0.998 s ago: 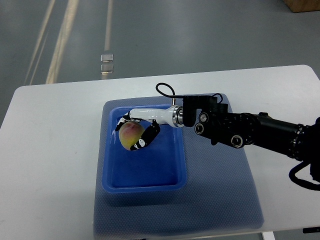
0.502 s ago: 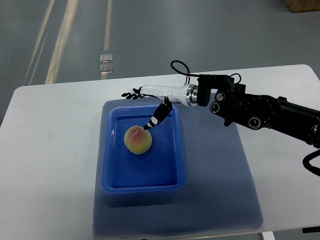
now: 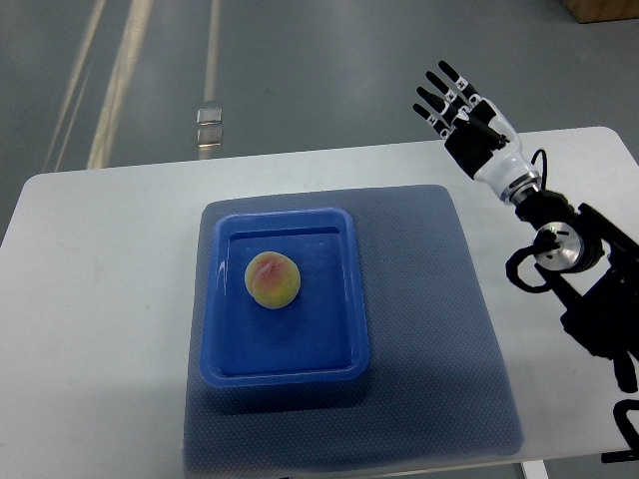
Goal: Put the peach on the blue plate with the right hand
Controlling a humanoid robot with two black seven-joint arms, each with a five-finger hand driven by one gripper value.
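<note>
Fingers (image 3: 439, 92) of the right hand (image 3: 467, 125) are spread wide and hold nothing, raised above the far right edge of the table (image 3: 90, 299) and well apart from the work. Going near to far: closest to the robot's side lies the front edge of the dark blue mat (image 3: 429, 379), which covers the middle of the white table. On the mat sits the blue plate (image 3: 344, 299), really a shallow rectangular tray with a raised rim. The peach (image 3: 273, 279) rests inside it, a little toward the far left part of the floor, touching no wall. Beyond the tray the mat ends, then bare tabletop, then grey floor. No left arm shows. Judging by how things lie, the placing step looks done: the fruit is on the plate and free of the hand. What remains seems only to bring the arm to rest, keeping it clear of the tray.
</note>
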